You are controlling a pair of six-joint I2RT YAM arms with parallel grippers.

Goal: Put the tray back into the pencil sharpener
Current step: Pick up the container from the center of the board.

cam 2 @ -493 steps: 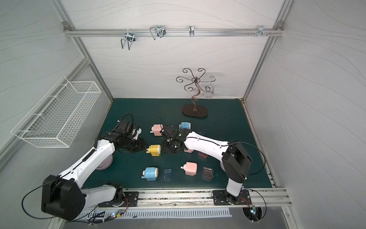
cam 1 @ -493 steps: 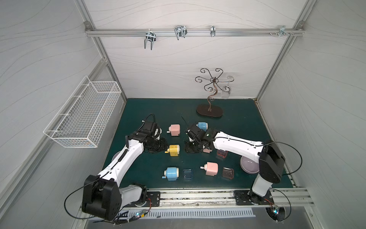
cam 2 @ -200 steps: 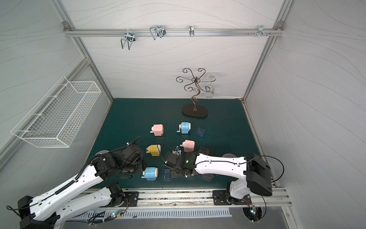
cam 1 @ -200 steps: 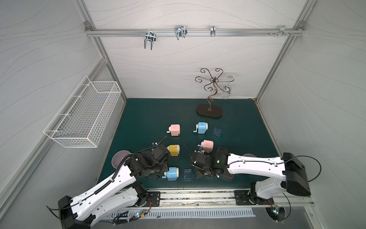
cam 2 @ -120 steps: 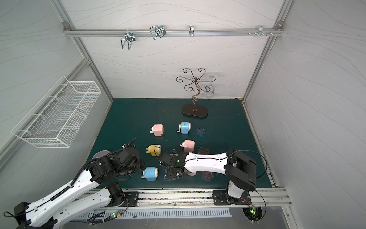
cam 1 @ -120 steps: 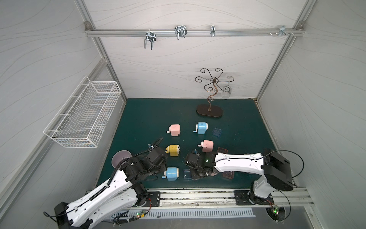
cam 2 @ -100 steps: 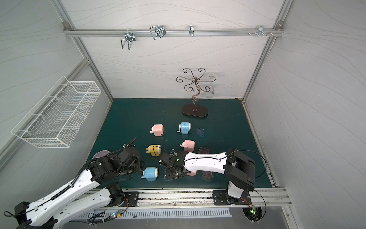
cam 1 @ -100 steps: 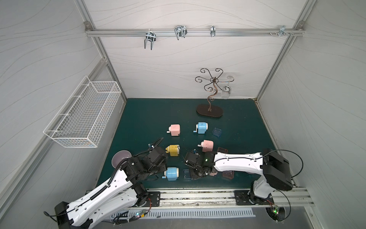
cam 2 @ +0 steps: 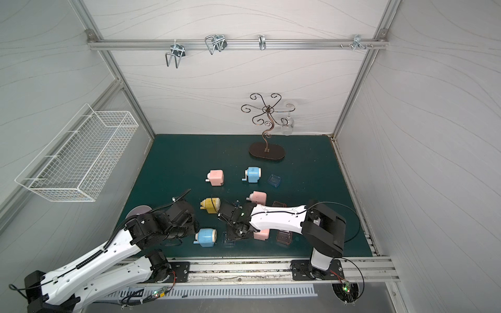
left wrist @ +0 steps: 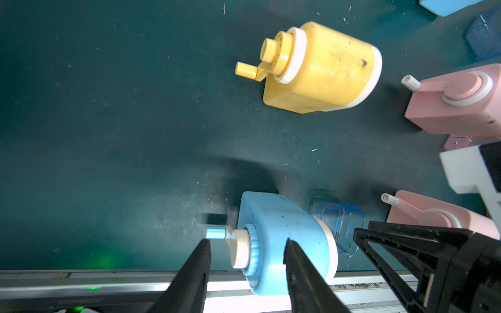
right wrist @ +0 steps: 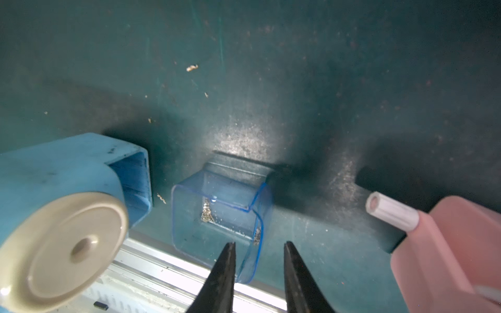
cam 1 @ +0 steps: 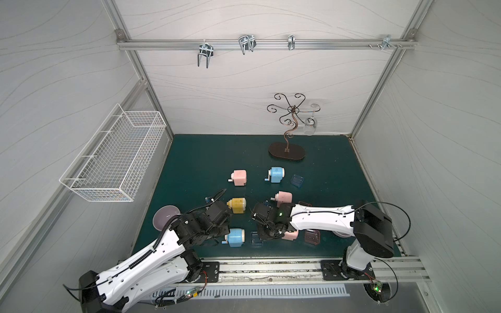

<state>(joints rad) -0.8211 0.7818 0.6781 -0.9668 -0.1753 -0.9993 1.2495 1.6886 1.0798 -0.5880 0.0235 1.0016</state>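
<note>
Shows, in both top views, the green worktop (cam 1: pixel 203 162) with two arms reaching in from the rail side.

Places the blue tray (right wrist: pixel 217 216) flat on the worktop, open side up. Sets it outside the blue pencil sharpener (right wrist: pixel 62 189), just beside the hollow bay in that body, with a narrow strip of worktop between the two. Reveals tan specks along the tray floor. Locates the same tray (cam 1: pixel 256 238) in a top view between the blue pencil sharpener (cam 1: pixel 236 237) and a pink sharpener (cam 1: pixel 290 235).

Right end effector (right wrist: pixel 259 244): released, jaws parted, tips straddling one side wall of the tray. Contact with that wall not determinable.

Left end effector (left wrist: pixel 246 241): released, jaws parted over the crank end of the blue pencil sharpener (left wrist: pixel 282 235), with nothing clamped between them.

Also on the worktop: a yellow sharpener (cam 1: pixel 237 205) farther from the rail, and a pink-tinted tray (cam 1: pixel 311 235) just beside the pink sharpener on the side away from the blue tray.
</note>
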